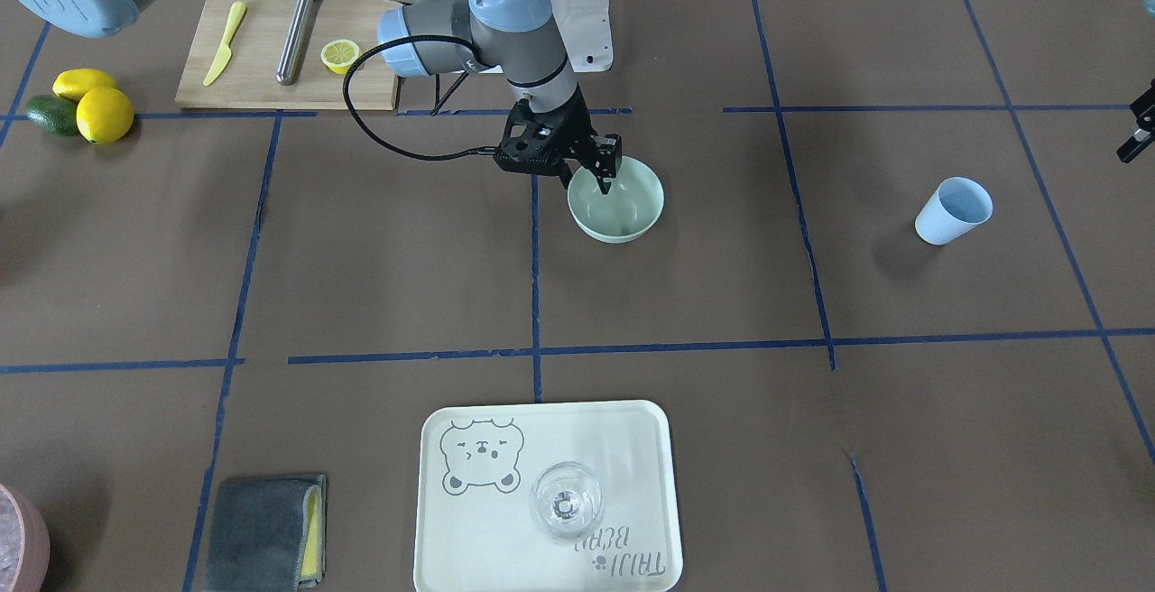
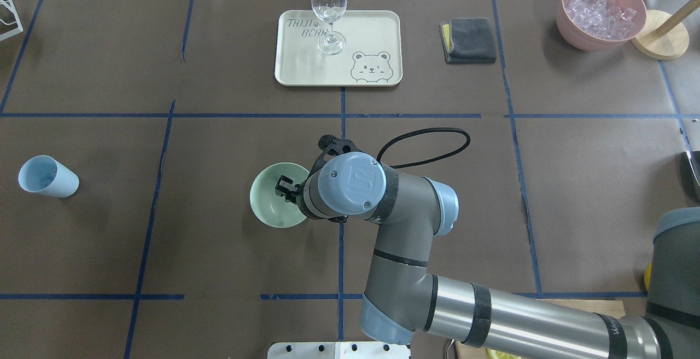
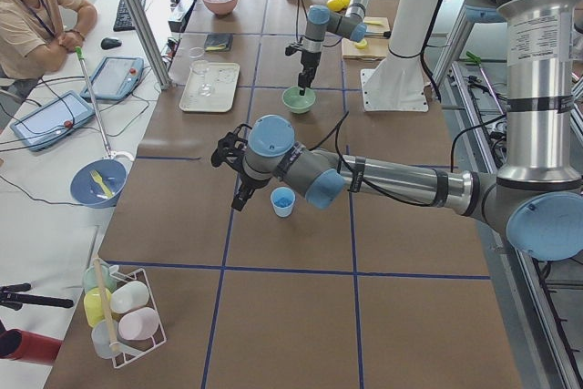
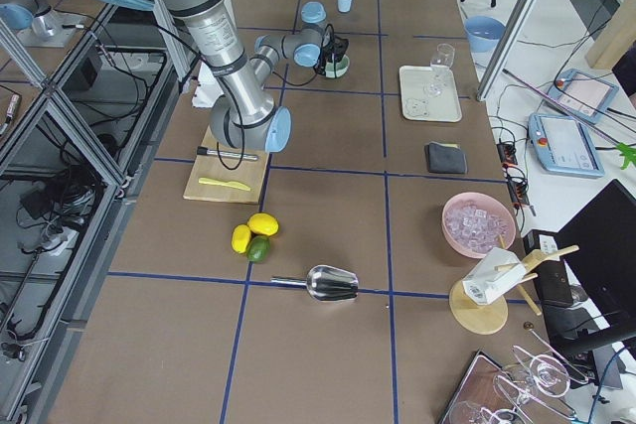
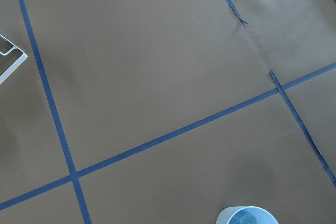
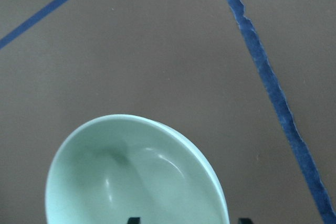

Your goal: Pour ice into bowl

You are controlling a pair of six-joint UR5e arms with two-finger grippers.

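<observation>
The pale mint-green bowl (image 1: 632, 213) stands empty near the table's middle; it also shows in the overhead view (image 2: 270, 206) and the right wrist view (image 6: 131, 171). My right gripper (image 1: 606, 181) is open over the bowl's near rim, with one finger inside the bowl and one outside. The ice (image 2: 599, 6) lies heaped in a pink container (image 2: 585, 36) at the far right corner. A light blue cup (image 1: 952, 210) stands upright on the left side; I cannot tell what it holds. My left gripper (image 3: 239, 190) hangs above and beside the cup; it is open.
A cream tray (image 2: 306, 69) with a clear stemmed glass (image 2: 329, 11) sits at the far middle, and a grey cloth (image 2: 469, 39) lies beside it. A cutting board (image 1: 262, 87) with a knife and a half lemon, whole lemons (image 1: 104, 114) and a metal scoop (image 4: 333, 283) lie on the right side.
</observation>
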